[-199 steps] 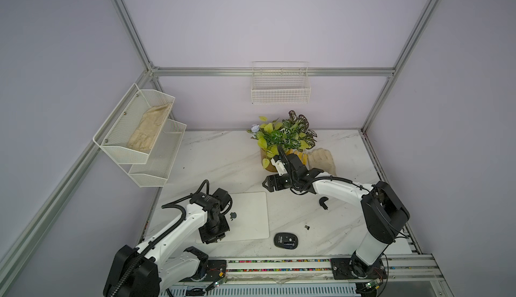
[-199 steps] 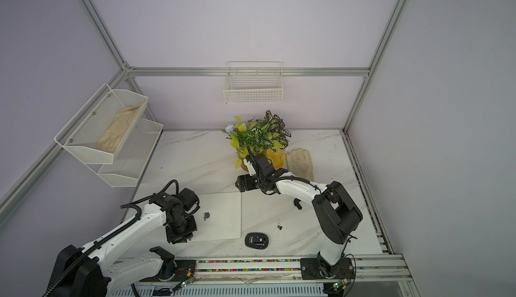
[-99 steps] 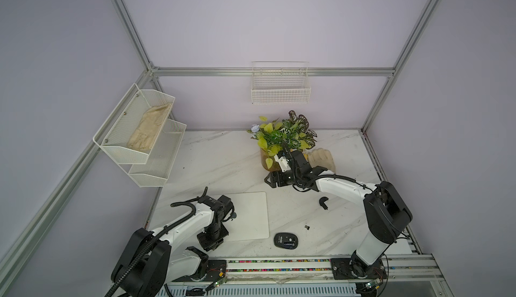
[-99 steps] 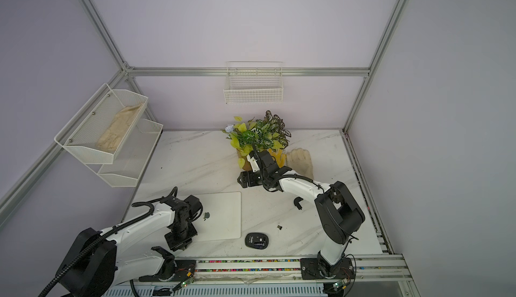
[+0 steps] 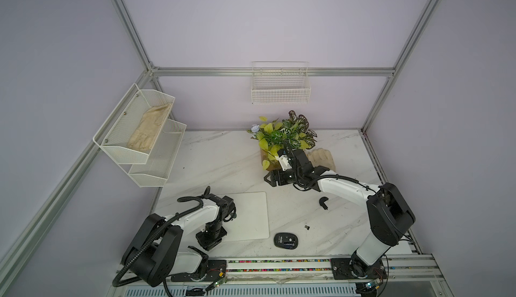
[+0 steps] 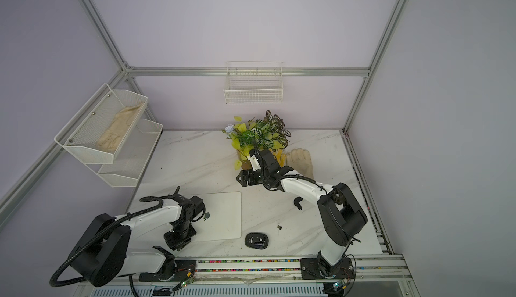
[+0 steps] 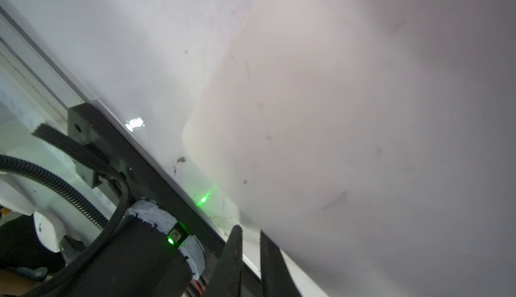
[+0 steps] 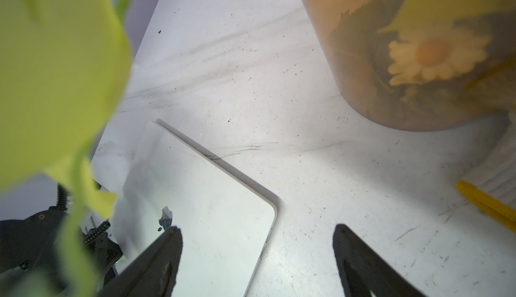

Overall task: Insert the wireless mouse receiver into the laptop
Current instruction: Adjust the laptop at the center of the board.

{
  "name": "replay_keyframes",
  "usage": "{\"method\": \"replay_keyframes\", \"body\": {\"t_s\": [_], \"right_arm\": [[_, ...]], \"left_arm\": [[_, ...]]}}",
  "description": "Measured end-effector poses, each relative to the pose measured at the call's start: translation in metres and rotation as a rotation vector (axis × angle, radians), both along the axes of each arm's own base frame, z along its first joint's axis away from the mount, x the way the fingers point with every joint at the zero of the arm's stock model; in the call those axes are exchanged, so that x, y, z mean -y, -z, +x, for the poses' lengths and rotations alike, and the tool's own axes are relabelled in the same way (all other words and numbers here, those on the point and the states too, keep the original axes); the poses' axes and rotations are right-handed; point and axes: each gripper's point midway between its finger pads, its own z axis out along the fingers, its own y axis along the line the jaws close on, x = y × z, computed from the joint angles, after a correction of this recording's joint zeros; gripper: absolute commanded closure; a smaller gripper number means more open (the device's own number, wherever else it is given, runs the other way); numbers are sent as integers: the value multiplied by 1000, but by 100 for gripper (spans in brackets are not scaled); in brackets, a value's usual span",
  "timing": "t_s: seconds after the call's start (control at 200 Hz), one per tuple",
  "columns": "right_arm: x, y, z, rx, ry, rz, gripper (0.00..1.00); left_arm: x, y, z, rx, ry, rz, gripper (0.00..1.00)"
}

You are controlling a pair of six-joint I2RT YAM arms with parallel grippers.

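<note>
Both arms have drawn back, left gripper (image 5: 208, 244) closed and empty at lower left, right gripper (image 5: 269, 179) spread wide at frame centre, leaving the wireless mouse receiver (image 5: 307, 227) ungrasped right of the laptop (image 5: 251, 217), lower centre.

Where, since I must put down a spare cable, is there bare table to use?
Widest: the table at back left, between the wall rack, the plant and the laptop. Smaller: right of the wireless mouse receiver, toward the right arm. Crowded: by the mouse and receiver, and around plant and glove.
</note>
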Motion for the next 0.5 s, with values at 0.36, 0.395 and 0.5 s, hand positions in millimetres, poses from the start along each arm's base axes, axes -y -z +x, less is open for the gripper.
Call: {"method": "replay_keyframes", "body": {"t_s": [0.36,0.395,0.5], "right_arm": [[3,-37,-9,62,-14,60,12],[3,-40,-10,68,-15,64,12],[4,-46,-12,78,-16,73,12]], "left_arm": [[4,0,3,-32,-42,44,86],[5,1,3,-27,-45,45,86],[6,1,4,-12,-66,51,86]]}}
